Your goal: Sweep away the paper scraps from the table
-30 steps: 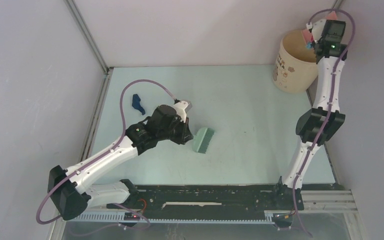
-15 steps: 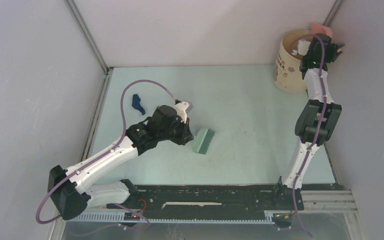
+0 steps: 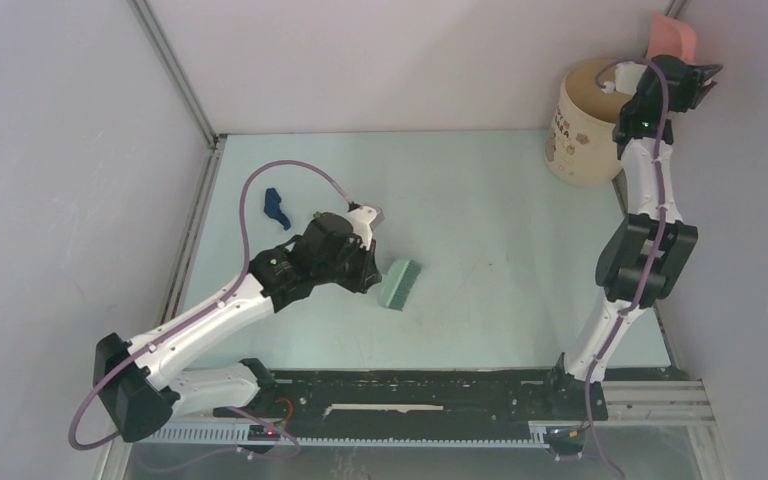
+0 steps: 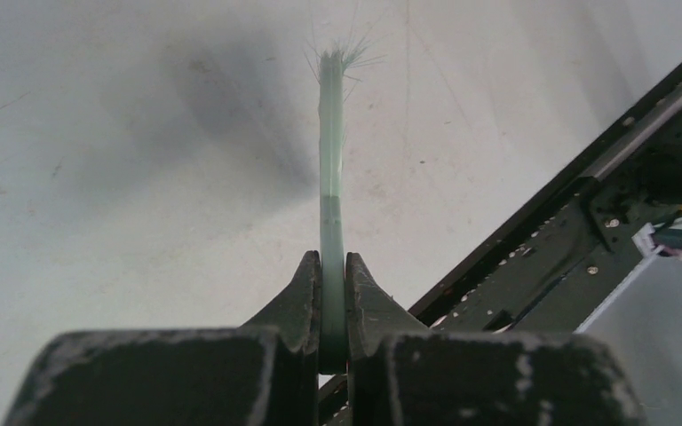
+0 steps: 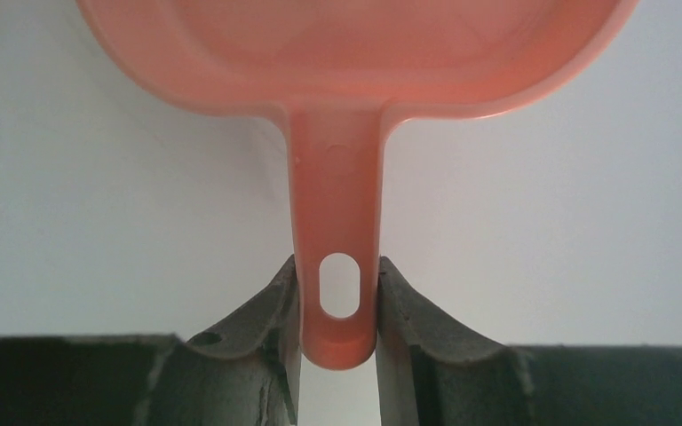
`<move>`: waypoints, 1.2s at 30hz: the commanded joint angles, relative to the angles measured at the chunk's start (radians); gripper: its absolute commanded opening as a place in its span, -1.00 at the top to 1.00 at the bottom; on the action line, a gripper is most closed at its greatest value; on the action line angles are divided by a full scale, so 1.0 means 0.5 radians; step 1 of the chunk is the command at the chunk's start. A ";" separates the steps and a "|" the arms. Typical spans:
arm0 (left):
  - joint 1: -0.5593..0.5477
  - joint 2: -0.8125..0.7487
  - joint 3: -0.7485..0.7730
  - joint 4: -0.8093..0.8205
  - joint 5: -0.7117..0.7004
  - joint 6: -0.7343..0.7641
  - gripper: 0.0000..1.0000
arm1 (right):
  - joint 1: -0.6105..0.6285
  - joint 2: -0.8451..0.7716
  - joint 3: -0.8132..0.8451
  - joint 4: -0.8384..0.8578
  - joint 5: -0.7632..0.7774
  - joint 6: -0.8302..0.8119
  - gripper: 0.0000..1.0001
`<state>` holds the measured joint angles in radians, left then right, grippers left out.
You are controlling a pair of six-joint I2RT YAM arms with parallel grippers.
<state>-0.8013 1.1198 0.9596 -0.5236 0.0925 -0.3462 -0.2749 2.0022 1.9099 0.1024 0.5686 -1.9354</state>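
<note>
One dark blue paper scrap [image 3: 276, 208] lies on the pale green table [image 3: 500, 220] near its far left corner; a small yellow-green one shows at the far edge of my left gripper. My left gripper [image 3: 368, 272] is shut on the green hand brush [image 3: 400, 284], right of the blue scrap and well apart from it. In the left wrist view the brush [image 4: 331, 160] stands edge-on between the shut jaws of the left gripper [image 4: 331, 297], bristles over bare table. My right gripper [image 3: 688, 68] is shut on the handle of the pink dustpan [image 3: 672, 38], raised beside the far right wall. The right wrist view shows the dustpan [image 5: 346, 62] against that wall, its handle in the right gripper [image 5: 337, 302].
A cream bucket [image 3: 585, 130] stands at the far right corner, just left of and below the raised dustpan. Grey walls close in the left, back and right sides. A black rail [image 3: 410, 390] runs along the near edge; it also appears as the rail [image 4: 586, 240] in the left wrist view.
The right arm has swung the dustpan up and to the right, from over the bucket to beside the wall. The left gripper and brush have shifted slightly left.
</note>
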 commanded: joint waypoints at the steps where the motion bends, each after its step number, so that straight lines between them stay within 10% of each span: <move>1: -0.008 -0.081 0.150 -0.095 -0.228 0.155 0.88 | -0.016 -0.279 0.092 -0.455 -0.029 0.456 1.00; 14: -0.003 0.046 0.672 -0.589 -1.031 0.652 0.91 | 0.175 -0.831 0.051 -2.069 -0.832 1.805 1.00; 24: 0.116 0.371 0.783 -0.557 -1.883 1.115 0.99 | 0.721 -1.215 -0.956 -2.308 -1.181 2.130 1.00; 36: 0.315 1.204 1.215 -0.648 -1.744 0.991 1.00 | 1.257 -0.727 -1.142 -2.413 -1.629 2.636 1.00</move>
<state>-0.6613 1.6661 1.4960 -0.8558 -0.7822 0.1619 0.2935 1.5822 1.3304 -1.1194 -0.1646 -0.7300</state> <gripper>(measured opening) 0.089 0.368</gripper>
